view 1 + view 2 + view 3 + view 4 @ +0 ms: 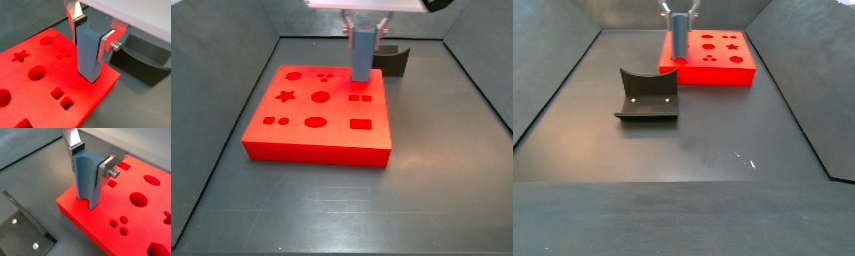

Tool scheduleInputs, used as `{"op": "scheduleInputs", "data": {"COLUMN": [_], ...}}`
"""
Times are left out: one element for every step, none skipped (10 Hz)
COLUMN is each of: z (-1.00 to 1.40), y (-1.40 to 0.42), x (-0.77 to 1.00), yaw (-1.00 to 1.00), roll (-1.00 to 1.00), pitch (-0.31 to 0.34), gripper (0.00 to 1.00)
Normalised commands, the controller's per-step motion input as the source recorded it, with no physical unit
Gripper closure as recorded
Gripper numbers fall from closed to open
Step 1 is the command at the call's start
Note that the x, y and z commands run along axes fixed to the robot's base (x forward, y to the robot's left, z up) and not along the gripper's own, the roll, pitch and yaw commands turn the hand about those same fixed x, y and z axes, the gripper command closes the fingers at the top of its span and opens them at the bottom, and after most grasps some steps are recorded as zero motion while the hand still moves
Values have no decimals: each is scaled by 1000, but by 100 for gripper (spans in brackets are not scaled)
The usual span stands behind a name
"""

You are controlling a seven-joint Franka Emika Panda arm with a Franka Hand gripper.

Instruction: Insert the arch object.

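The arch object (90, 55) is an upright blue-grey bar with a semicircular notch running along one face; the notch shows at its lower end in a wrist view (87, 184). My gripper (93, 32) is shut on its upper part, with silver fingers on both sides (91, 160). The bar's lower end is at the top face of the red board (40, 95), near the board's edge on the fixture's side. I cannot tell if it touches. Both side views show the bar (364, 55) (676, 45) under the gripper (365, 28) (679, 12).
The red board (318, 140) (714, 70) (133, 223) has star, round, square and rectangular holes. The dark fixture (143, 57) (23, 230) (393, 62) (647, 95) stands on the grey floor beside the board. Sloping grey walls ring the floor.
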Motion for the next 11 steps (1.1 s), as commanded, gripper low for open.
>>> {"op": "scheduleInputs", "data": {"z": [-151,-277,-346,-440,-491,-511,-569,-689,-663,-371,0], "y": [0,0,0,0,3,9,20,3,0,0,0], "x": [0,163,189,354,200,40,0,-120,-189,0,0], "yaw": [0,23,49,154,186,206,169,57,0,0,0], "roll": [0,16,16,3,16,53,139,230,263,186,0], "pitch": [-21,-14,-14,-7,-57,-100,-96,-64,-59,0,0], "gripper": [100,100,100,100,100,100,100,100,100,100,100]}}
